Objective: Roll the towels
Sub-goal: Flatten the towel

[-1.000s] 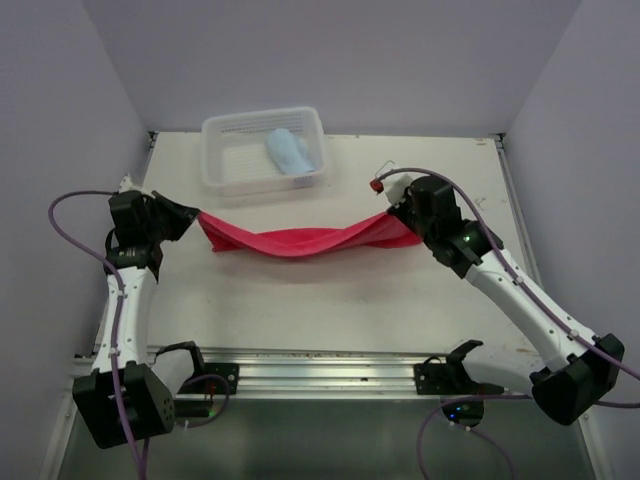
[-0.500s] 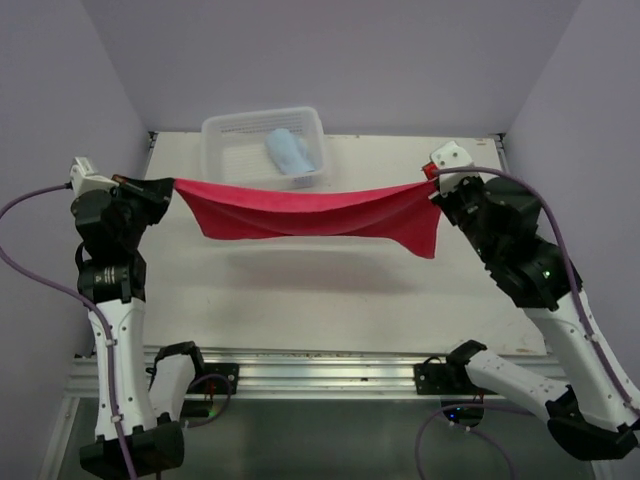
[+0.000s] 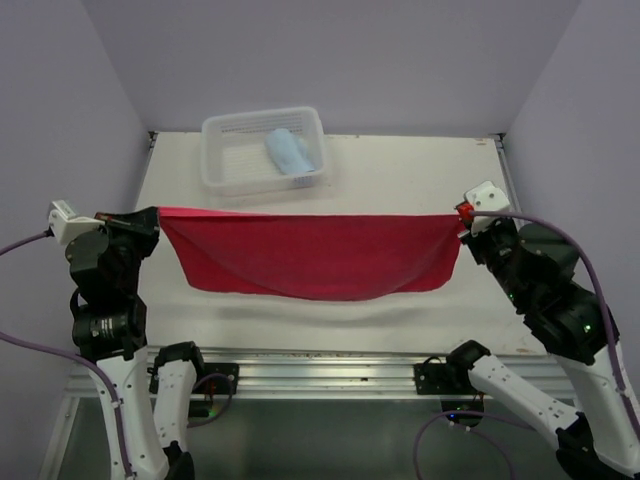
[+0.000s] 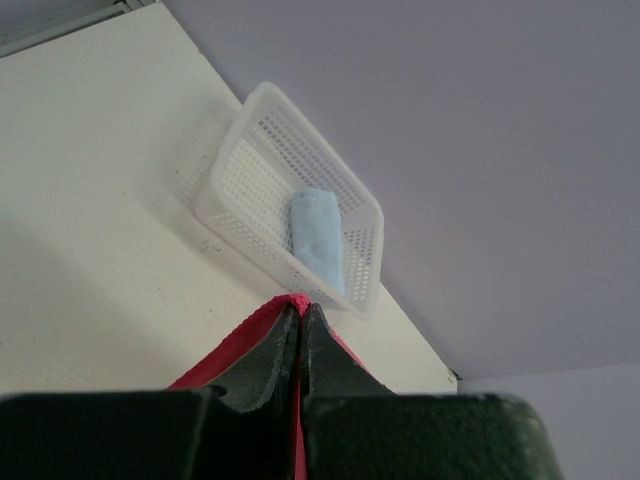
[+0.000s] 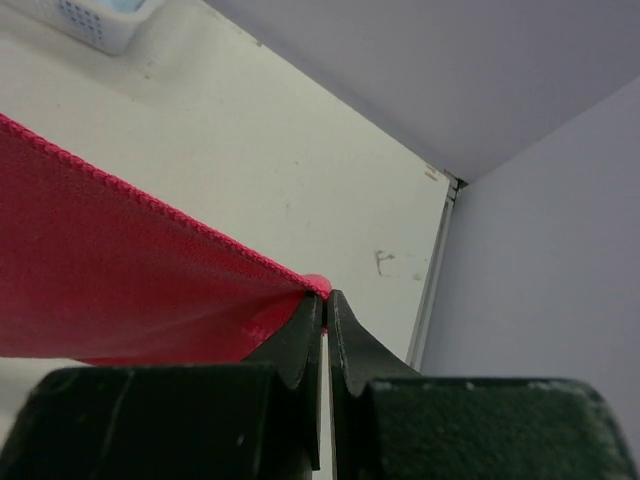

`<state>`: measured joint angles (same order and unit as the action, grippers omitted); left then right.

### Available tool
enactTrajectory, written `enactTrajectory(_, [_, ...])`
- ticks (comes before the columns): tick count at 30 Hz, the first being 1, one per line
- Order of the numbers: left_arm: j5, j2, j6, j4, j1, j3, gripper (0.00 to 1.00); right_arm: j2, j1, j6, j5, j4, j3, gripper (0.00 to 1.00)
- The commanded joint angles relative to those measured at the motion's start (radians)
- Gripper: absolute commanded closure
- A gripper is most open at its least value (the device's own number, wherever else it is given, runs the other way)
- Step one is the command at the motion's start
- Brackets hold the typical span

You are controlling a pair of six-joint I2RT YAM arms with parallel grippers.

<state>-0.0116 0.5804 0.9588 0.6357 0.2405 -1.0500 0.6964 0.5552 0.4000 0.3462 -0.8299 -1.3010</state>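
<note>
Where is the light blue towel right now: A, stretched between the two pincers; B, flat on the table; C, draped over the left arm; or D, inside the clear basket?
D: the light blue towel lies inside the basket, while the red towel is the one stretched in the air.

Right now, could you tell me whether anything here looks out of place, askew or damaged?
Nothing stands out. The red towel hangs spread between the left gripper and the right gripper, each shut on a top corner, with its top edge level. The blue towel lies inside the basket. No spill or damage shows.
</note>
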Motion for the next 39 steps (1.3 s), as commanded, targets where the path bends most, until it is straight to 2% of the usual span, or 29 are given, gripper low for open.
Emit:
enactTrajectory(1, [0.055,0.006,0.011,0.007,0.002,0.063,1.0,0.049,-0.003,-0.009,0.086,-0.025,0.071,1.0])
enactTrajectory(5, [0.056,0.019,0.014,-0.082,0.0,0.163,1.0,0.142,-0.005,-0.029,0.126,0.107,0.193,1.0])
enactTrajectory(8, [0.053,0.07,0.009,-0.183,0.0,0.26,1.0,0.241,-0.029,-0.036,0.1,0.253,0.255,1.0])
enactTrajectory(13, [0.032,0.234,0.011,-0.439,0.0,0.389,1.0,0.42,-0.192,-0.075,-0.045,0.44,0.266,1.0])
enactTrajectory(15, [0.016,0.303,0.018,-0.51,0.0,0.4,1.0,0.518,-0.205,-0.06,-0.049,0.495,0.247,1.0])
enactTrajectory(19, [-0.053,0.546,0.017,-0.635,0.0,0.34,1.0,0.695,-0.21,-0.003,-0.044,0.514,0.166,1.0])
enactTrajectory(24, [-0.077,0.69,-0.012,-0.709,0.0,0.285,1.0,0.82,-0.216,0.063,-0.017,0.569,0.129,1.0])
enactTrajectory(32, [-0.114,0.714,-0.006,-0.745,-0.01,0.323,1.0,0.836,-0.242,0.169,0.033,0.574,0.163,1.0])
enactTrajectory(39, [-0.123,0.619,0.003,-0.728,-0.012,0.422,1.0,0.758,-0.253,0.191,0.033,0.595,0.246,1.0])
